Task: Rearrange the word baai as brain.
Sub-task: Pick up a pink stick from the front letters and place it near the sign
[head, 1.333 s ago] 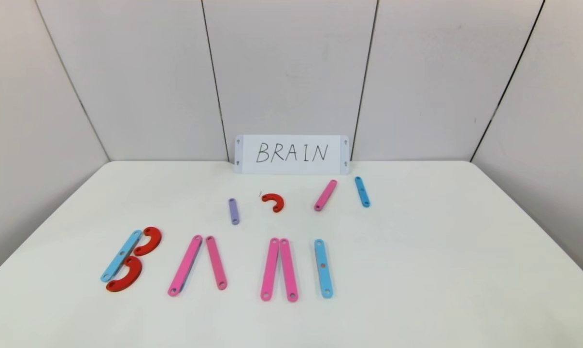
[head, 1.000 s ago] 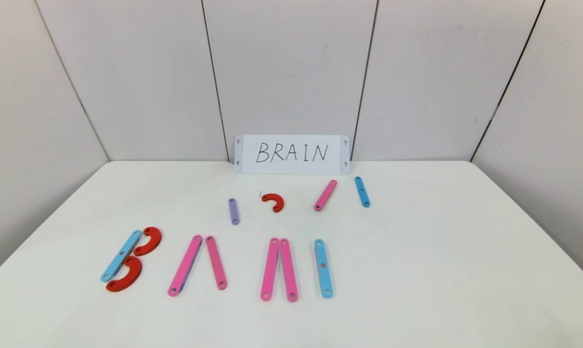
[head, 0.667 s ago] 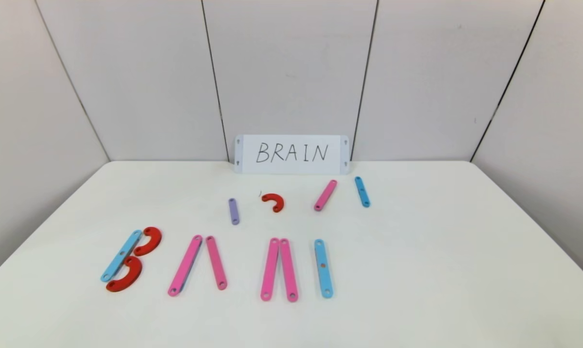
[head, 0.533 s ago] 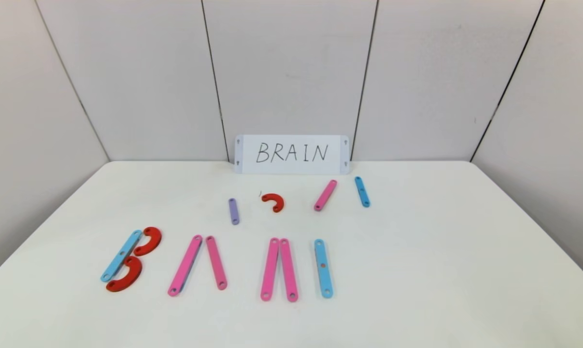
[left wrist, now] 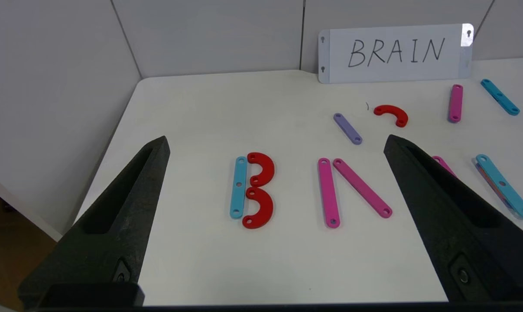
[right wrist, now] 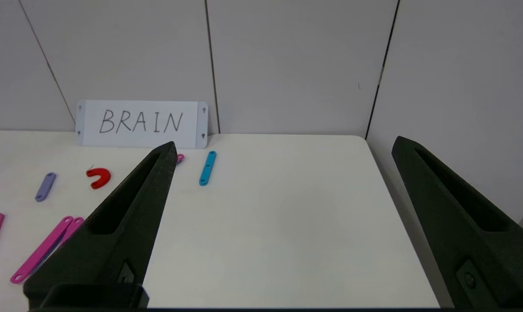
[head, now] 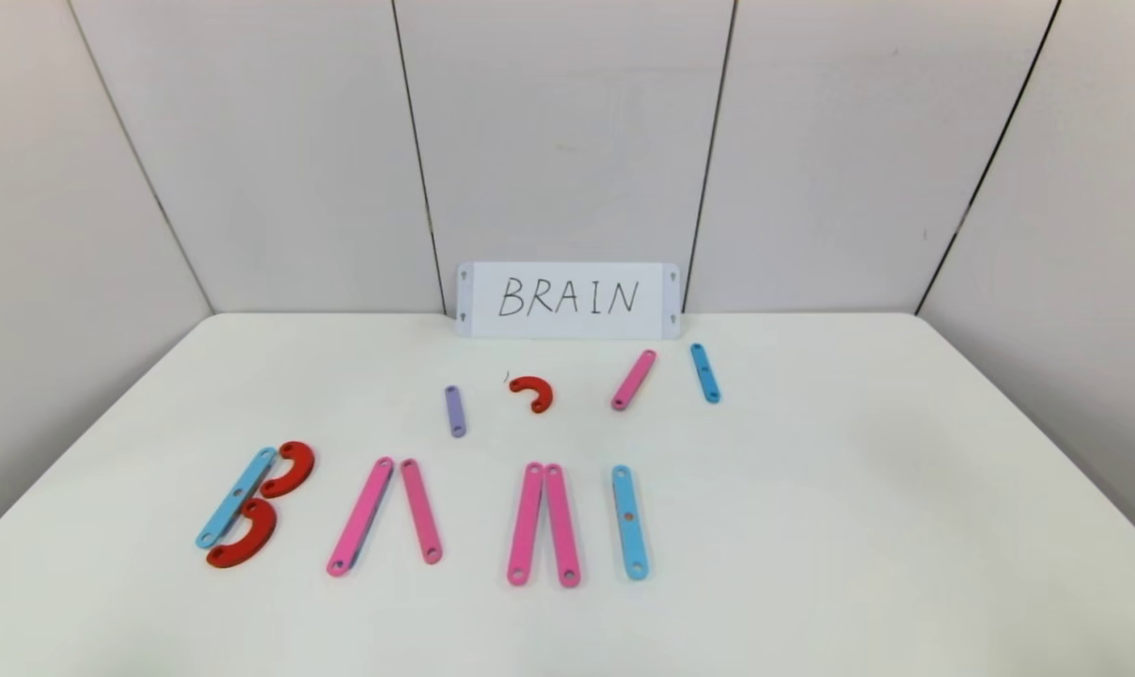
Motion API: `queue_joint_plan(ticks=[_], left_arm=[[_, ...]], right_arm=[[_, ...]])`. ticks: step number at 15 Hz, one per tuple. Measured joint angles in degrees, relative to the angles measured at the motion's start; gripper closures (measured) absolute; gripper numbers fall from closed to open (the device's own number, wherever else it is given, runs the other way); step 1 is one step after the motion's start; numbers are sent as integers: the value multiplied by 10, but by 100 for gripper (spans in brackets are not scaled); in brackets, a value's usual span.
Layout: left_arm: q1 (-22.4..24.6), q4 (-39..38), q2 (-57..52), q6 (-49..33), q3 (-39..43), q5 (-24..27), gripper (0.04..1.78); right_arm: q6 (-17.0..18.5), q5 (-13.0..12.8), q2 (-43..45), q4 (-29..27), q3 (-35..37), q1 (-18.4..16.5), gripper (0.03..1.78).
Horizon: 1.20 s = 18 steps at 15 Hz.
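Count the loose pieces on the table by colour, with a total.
Pink strips: 5, e.g.
Blue strips: 3, e.g.
Purple strip: 1
Red half-rings: 3, e.g.
Total: 12 pieces. The BRAIN card is not counted.

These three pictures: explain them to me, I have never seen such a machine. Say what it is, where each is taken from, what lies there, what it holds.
It is a two-armed robot. One picture looks down from its head; the other two come from cameras on its wrists. The dark wedges there are the left pincer and right pincer, both open, holding nothing, raised off the white table. On it, coloured strips form letters: a B, two pink pairs, a blue strip. Spare pieces lie behind, before a card reading BRAIN.
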<state>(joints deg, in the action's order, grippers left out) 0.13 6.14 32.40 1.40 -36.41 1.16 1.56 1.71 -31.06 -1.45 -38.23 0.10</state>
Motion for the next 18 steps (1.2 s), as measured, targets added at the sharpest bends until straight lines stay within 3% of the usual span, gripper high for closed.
queue_joint_plan(ticks=[5,8,13,18], left_arm=[[0,11,200,2,-107,13,8],[0,45,310,23,-177,29,8],[-22,139,443,71,-253,62,8],[-81,177,524,104,-254,55,8]], right_arm=[[3,7,-206,-4,-116,9,8],[6,7,-296,-31,-166,59,8],[8,6,-408,-42,-177,130,8],[9,6,-494,-35,-166,154,8]])
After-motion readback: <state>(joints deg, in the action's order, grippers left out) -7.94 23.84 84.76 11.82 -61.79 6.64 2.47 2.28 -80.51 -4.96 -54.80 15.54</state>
